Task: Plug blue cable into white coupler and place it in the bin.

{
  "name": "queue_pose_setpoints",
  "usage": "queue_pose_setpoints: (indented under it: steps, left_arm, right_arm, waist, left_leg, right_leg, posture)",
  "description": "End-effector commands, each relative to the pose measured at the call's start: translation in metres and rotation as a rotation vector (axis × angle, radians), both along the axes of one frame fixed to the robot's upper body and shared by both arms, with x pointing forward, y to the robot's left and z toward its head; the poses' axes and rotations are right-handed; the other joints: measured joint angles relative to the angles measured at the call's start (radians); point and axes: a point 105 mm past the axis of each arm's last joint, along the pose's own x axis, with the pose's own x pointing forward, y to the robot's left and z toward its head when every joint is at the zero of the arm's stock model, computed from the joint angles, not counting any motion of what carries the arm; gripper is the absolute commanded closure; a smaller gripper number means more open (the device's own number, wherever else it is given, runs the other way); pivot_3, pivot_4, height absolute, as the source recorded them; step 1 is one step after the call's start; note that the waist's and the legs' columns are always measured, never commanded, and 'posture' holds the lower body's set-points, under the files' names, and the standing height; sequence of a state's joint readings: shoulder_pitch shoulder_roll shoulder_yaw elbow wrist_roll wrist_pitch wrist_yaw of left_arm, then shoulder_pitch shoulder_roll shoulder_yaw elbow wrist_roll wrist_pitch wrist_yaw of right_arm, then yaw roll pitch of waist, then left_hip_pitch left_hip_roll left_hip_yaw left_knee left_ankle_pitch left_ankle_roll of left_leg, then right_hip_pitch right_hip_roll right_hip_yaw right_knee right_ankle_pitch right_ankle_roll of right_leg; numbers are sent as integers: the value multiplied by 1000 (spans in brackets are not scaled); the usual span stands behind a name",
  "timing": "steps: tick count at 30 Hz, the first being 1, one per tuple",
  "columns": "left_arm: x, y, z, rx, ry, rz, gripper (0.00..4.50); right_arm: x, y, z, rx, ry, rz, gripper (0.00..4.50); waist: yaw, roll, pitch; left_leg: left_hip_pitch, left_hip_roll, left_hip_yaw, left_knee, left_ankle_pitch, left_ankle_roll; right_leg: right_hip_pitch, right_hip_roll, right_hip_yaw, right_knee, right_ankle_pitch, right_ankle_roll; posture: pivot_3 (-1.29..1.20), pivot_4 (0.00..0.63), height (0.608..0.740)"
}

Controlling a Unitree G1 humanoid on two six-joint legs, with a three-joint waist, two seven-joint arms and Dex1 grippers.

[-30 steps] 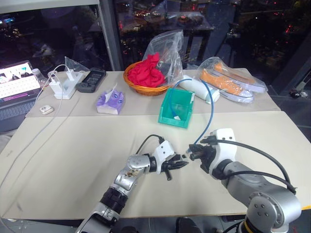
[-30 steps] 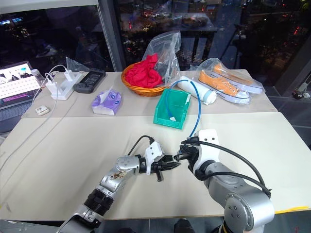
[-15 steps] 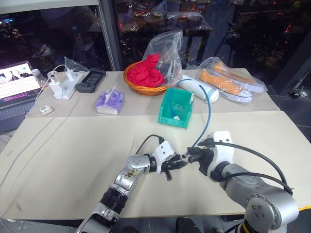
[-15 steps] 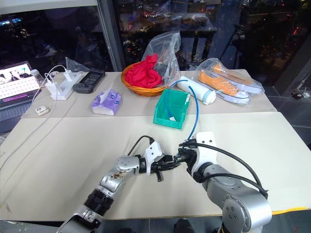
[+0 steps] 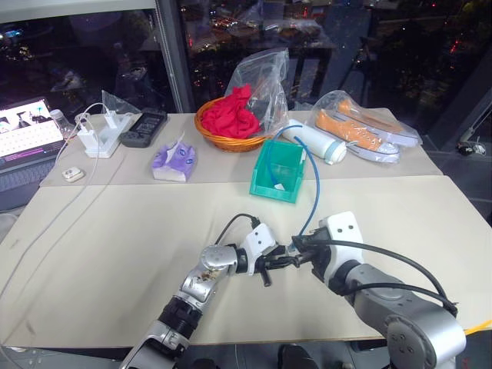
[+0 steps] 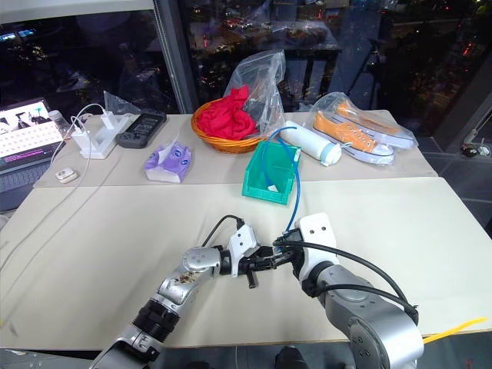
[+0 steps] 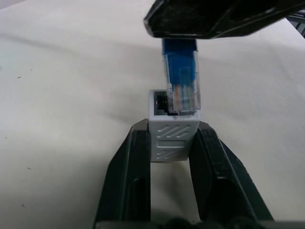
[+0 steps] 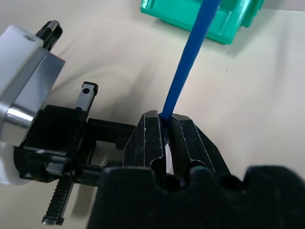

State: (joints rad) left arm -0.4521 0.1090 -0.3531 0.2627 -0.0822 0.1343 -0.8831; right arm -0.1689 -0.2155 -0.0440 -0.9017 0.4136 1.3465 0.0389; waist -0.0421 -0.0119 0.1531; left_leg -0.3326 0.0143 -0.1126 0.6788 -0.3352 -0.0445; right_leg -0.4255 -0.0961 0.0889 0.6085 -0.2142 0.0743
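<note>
My left gripper (image 5: 282, 260) is shut on the small white coupler (image 7: 172, 139), with its dark socket facing away from the fingers. My right gripper (image 8: 165, 117) is shut on the blue cable (image 8: 189, 64) just behind its clear plug (image 7: 181, 90). The plug's tip rests at the mouth of the socket, offset toward one edge; how deep it sits I cannot tell. Both grippers meet just above the table near its front middle. From the right gripper (image 5: 300, 247) the blue cable (image 5: 315, 181) arcs up and back into the teal-green bin (image 5: 265, 178), which stands behind the grippers.
Behind the bin are an orange wicker basket (image 5: 217, 141) holding red cloth, a white cylinder (image 5: 317, 144) and bagged orange shoes (image 5: 361, 127). A purple tissue pack (image 5: 174, 162), a black device (image 5: 144, 127), a white charger with cord (image 5: 100, 140) and a laptop (image 5: 27, 137) lie at the left.
My right gripper has moved left and rolled slightly, bringing the plug up to the coupler. The cable's arc swung left with it. The left gripper stayed still.
</note>
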Motion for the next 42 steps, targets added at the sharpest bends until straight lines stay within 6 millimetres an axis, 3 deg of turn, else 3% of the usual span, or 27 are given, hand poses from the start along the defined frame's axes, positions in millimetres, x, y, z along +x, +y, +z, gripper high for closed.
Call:
queue_pose_setpoints:
  steps: [1,12,21,25,32,38,42]
  left_arm:
    - [-1,-4,12,-43,-31,-18,3865]
    - [2,-2,14,-57,-28,10,3865]
    - [5,-1,18,-65,-22,18,3865]
    - [6,1,19,-62,-21,21,3865]
    - [6,7,18,-46,-19,28,3865]
    - [8,11,19,-34,-23,39,3865]
    - [8,11,19,-32,-25,43,3865]
  right_arm:
    - [3,-4,-2,-14,-6,-30,4500]
    - [-1,2,-5,-146,-39,27,4500]
    - [-9,18,-26,-282,-52,100,4500]
    - [-11,16,-40,-340,-23,103,4500]
    - [-12,23,-66,-314,49,117,4500]
    - [-9,42,-80,-256,89,173,4500]
    - [-13,45,-87,-259,110,196,4500]
  waist:
    - [0,0,0]
    - [0,0,0]
    - [-1,0,0]
    - [-2,0,0]
    - [-7,0,0]
    - [-27,-1,-1]
    - [-30,-1,-1]
  left_leg:
    - [0,0,0,0,0,0]
    - [0,0,0,0,0,0]
    - [2,0,0,0,0,0]
    - [3,0,0,0,0,0]
    - [9,0,0,-1,0,0]
    - [15,2,1,-2,0,0]
    - [18,3,0,-3,0,1]
  right_leg:
    - [0,0,0,0,0,0]
    - [0,0,0,0,0,0]
    - [2,0,0,0,0,0]
    - [3,0,0,0,0,0]
    - [8,1,1,1,0,0]
    - [18,3,1,1,-1,-1]
    - [21,4,1,1,-6,6]
  posture:
    - [0,150,723]
    - [0,150,723]
    - [0,150,723]
    - [0,150,723]
    - [0,150,723]
    - [0,150,723]
    - [0,150,723]
